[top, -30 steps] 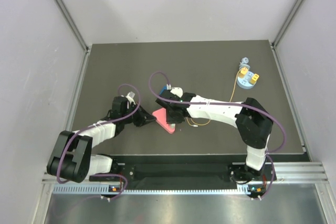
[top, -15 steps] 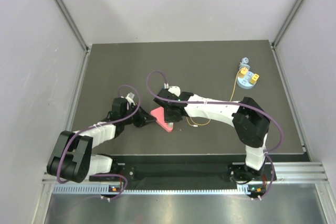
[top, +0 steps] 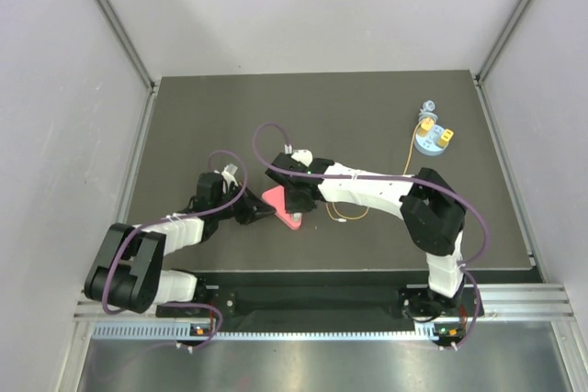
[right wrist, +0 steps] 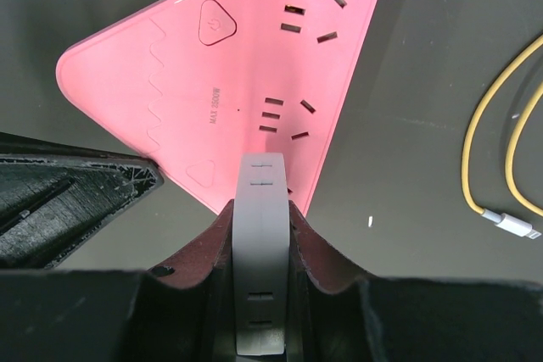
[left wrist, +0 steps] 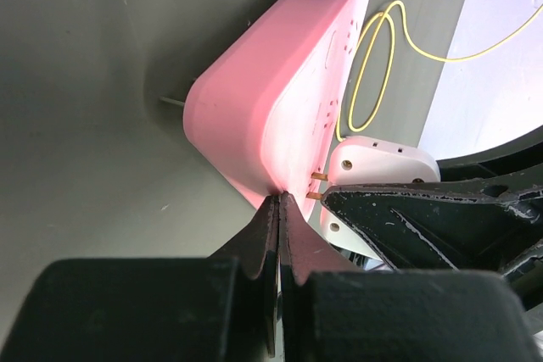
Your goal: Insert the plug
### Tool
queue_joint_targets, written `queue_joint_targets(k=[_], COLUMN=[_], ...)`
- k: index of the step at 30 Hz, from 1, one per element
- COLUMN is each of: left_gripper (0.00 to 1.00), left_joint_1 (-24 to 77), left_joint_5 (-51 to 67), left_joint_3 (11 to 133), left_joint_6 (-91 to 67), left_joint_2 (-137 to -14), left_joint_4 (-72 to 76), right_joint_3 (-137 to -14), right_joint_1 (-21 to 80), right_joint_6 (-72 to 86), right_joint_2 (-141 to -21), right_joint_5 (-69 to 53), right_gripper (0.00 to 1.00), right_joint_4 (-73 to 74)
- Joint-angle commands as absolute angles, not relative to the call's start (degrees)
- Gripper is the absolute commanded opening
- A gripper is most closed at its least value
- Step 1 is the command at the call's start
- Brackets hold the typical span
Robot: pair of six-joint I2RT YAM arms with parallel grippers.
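A pink triangular plastic power strip [right wrist: 254, 48] marked "MAX 2500W" sits on the dark grey table [top: 367, 107]. The left pincer [left wrist: 278, 205] is pressed together, its tips touching the strip's edge. The right pincer [right wrist: 261, 209] pinches the flat white plug [right wrist: 261, 294], whose brass pins meet the strip's face. Far right, a blue round dish [top: 421, 146] holds a yellow block [top: 444, 138].

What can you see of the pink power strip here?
The power strip is a smooth pink plastic slab that looks roughly triangular, with rounded corners. Its top carries groups of socket slots, a power button, faint lettering and a wavy ridge along one side. It lies on the dark table between the arms. The left gripper, jaws shut, touches its edge. The white plug, held by the right gripper, has its prongs at the top face.
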State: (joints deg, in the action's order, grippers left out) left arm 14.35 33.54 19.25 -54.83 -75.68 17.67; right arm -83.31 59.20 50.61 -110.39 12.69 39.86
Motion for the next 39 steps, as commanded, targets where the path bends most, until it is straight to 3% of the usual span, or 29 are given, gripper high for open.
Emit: queue_joint_targets(k=[1, 18, 26, 28, 29, 31, 39], left_gripper=[0.0, 0.0, 0.01, 0.18, 0.33, 0.46, 0.55], left_joint_1=[15.12, 15.21, 15.2, 15.21, 15.12, 15.12, 14.68], left_joint_5=[28.13, 27.07, 24.79, 24.09, 22.43, 19.88, 5.3], left_joint_3=[16.7, 15.82, 20.12, 22.93, 25.2, 27.06, 35.15], left_joint_6=[-53.0, -53.17, -50.89, -49.84, -48.27, -46.33, -40.96], left_joint_2=[-78.93, -78.23, -70.24, -68.3, -66.46, -64.78, -64.16], left_joint_4=[13.54, 13.54, 2.13, -1.3, -4.54, -7.46, -17.66], right_joint_3=[-81.83, -80.33, -78.05, -77.61, -77.26, -76.82, -76.03], right_joint_1=[60.29, 60.29, 59.5, 59.06, 58.89, 58.36, 57.31], right_joint_6=[51.41, 52.65, 51.51, 50.72, 50.45, 49.66, 46.32], right_joint_2=[-117.86, -121.29, -120.24, -119.18, -118.4, -117.86, -115.67], right_joint_5=[5.98, 4.66, 5.1, 5.45, 5.71, 5.98, 6.5], right_gripper=[0.0, 0.0, 0.0, 0.0, 0.0, 0.0, 0.0], right_joint_4=[35.07, 33.66, 34.1, 34.28, 34.36, 34.72, 36.3])
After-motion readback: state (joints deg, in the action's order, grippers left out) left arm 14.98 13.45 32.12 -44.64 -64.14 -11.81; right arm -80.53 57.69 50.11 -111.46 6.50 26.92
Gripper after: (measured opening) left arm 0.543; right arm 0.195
